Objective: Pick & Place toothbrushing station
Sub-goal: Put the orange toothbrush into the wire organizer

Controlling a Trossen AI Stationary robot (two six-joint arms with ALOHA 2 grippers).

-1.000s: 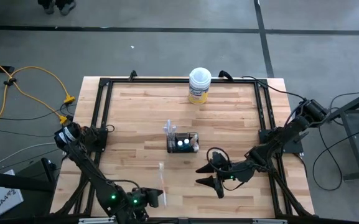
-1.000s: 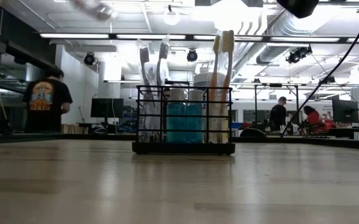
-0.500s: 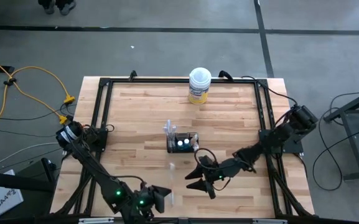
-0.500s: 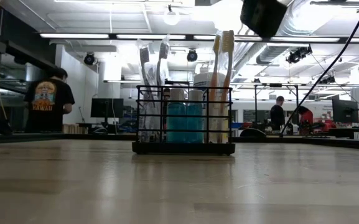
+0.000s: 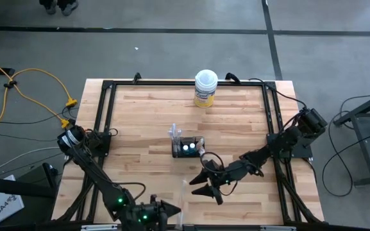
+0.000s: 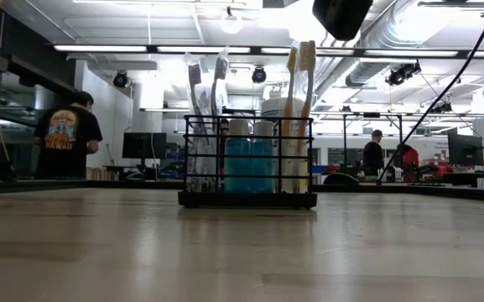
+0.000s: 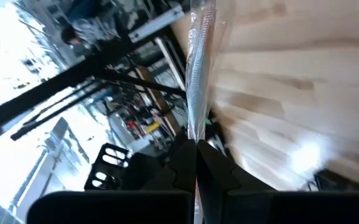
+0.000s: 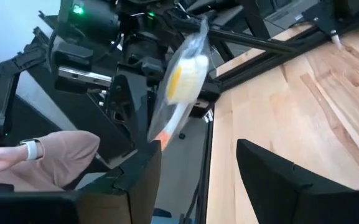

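Note:
The toothbrushing station [image 5: 189, 147] is a black wire-mesh holder standing on its base at mid-table. In the low view [image 6: 247, 164] it holds pale toothbrushes and two teal tubes. My left gripper [image 5: 170, 208] is at the near edge, shut on a toothbrush in a clear wrapper [image 5: 184, 190]. My right gripper [image 5: 199, 182] is open, just right of that toothbrush and near-right of the holder. In the right wrist view the wrapped toothbrush [image 8: 180, 78] shows beyond my open right fingers [image 8: 139, 177]; I cannot tell whether they touch it. My left gripper pinches the wrapped toothbrush [image 7: 196, 132] partway along between its two shut fingers. The fingers come roughly level from the table's left. The toothbrush [image 7: 199, 68] lies crosswise to the fingers, running far to near, lifted clear of the table.
A yellow round tub with a white lid [image 5: 205, 88] stands at the far edge. A black frame [image 5: 271, 122] borders the tabletop. A person's arm with a wristwatch [image 8: 33, 152] shows beyond the near edge. People stand in the room behind [image 6: 64, 134].
My left gripper has gone along the near edge toward the table's right, carrying the wrapped toothbrush with it. My right gripper has gone toward the table's left, closer to the toothbrush, and stayed open. The holder has not moved.

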